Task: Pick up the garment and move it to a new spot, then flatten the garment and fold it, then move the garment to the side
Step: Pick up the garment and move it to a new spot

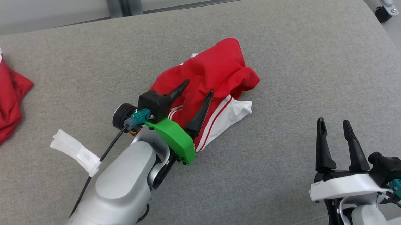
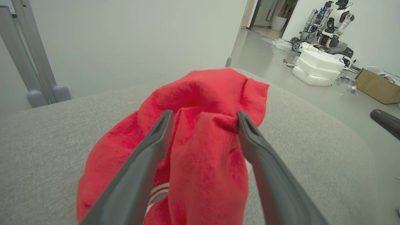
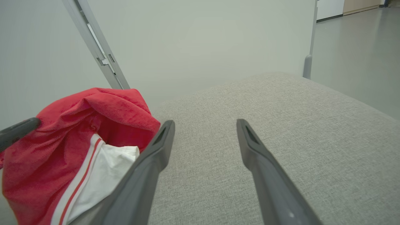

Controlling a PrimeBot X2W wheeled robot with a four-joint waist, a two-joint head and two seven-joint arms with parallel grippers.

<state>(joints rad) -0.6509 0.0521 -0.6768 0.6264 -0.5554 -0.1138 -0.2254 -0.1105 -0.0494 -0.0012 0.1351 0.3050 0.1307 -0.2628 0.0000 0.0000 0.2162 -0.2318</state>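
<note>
The left gripper (image 1: 199,86) is standing spread over the crumpled red garment (image 1: 220,69), pinching nothing.
Head view: the garment is lying bunched on the grey cushion (image 1: 309,56), its white hem (image 1: 236,111) pointing toward the right gripper (image 1: 333,121), which is also spread and well apart. Left wrist view: red folds are rising between the fingers (image 2: 147,162). Right wrist view: the hem is showing at left. Flattening is likely calling for each pincer taking an opposite edge.
</note>
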